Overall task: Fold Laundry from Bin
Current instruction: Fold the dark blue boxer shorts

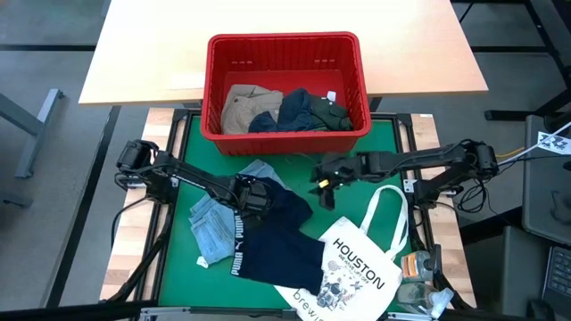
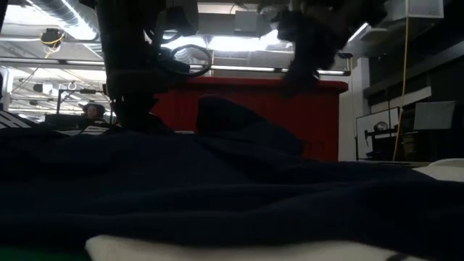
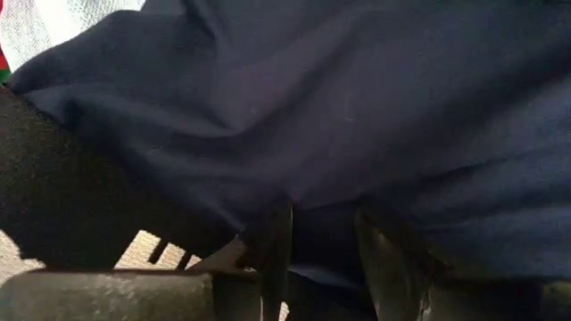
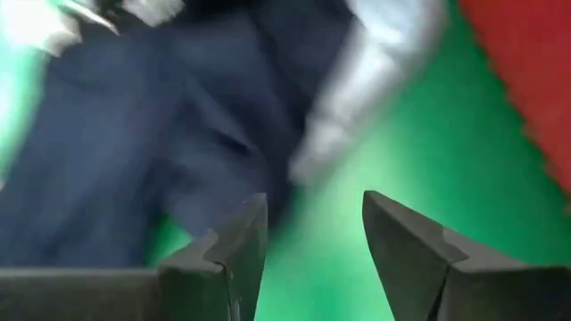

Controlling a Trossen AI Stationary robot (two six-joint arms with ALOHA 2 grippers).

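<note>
Seen from above, a red plastic bin (image 1: 285,53) with slotted sides stands at the far edge of a green mat (image 1: 357,143), partly resting on a pale wooden tabletop (image 1: 161,45) behind it. Inside the bin lie a khaki-tan garment (image 1: 245,107), a navy piece (image 1: 290,111) and a dark green piece (image 1: 326,111), bunched together. On the mat, in front of the bin, a pair of navy shorts (image 1: 281,241) printed with white "PUMA" lettering lies spread out, overlapping a light blue denim garment (image 1: 214,223) that sits to its left. A white tote bag (image 1: 357,267) printed "HOUSTON" lies to the right of the shorts, its handles looping toward the right arm. The left gripper (image 1: 252,194) sits at the upper edge of the navy shorts, and its wrist camera shows its two fingers (image 3: 277,259) part open over the navy fabric, which fills nearly the whole view. The right gripper (image 1: 324,185) hangs above bare green mat just in front of the bin, near the shorts but apart from them; its wrist camera shows its fingers (image 4: 241,250) spread with nothing between them, the navy and denim cloth lying beyond and the red bin at the side. From table height, dark navy cloth fills the foreground, with the red bin wall (image 2: 319,116) behind it.
</note>
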